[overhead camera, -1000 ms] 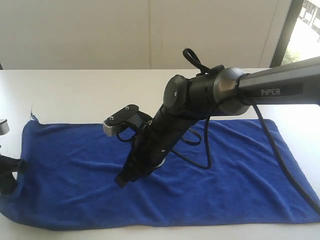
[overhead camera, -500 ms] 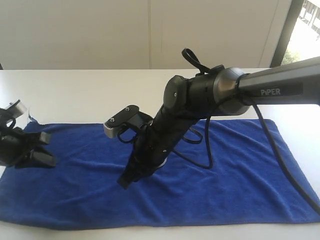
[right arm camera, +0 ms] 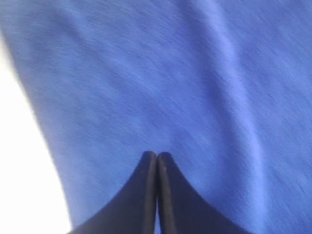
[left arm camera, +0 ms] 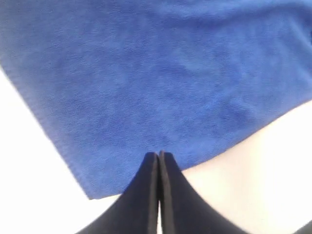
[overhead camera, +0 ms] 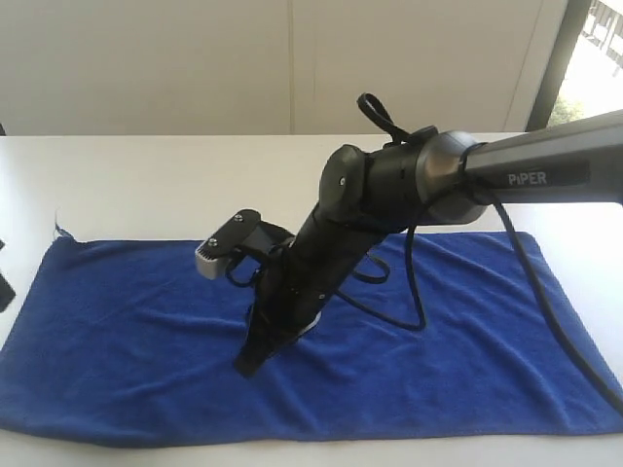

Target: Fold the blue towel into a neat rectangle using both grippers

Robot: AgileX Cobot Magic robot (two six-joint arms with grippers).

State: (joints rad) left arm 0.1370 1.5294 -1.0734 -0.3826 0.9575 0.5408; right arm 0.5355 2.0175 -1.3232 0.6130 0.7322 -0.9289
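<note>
Showing the deep royal-blue terry towel flat on the white table, the exterior view has its lifted left corner dropped again; the black right gripper rests mid-cloth. Left wrist: the black left gripper, fingers together and empty, sits above a corner. Right wrist: fingers likewise together. Fold unstarted.

A: What is the blue towel made of?
B: Soft terry cloth, matt, with a fuzzy nap.
A: And the table under the towel?
B: White, smooth, faintly shiny.
A: The arm above the towel?
B: Its tube looks like satin grey metal, the joints like matt black plastic. The cable is smooth, slightly glossy. The fingers of the right gripper are smooth, matt black.
</note>
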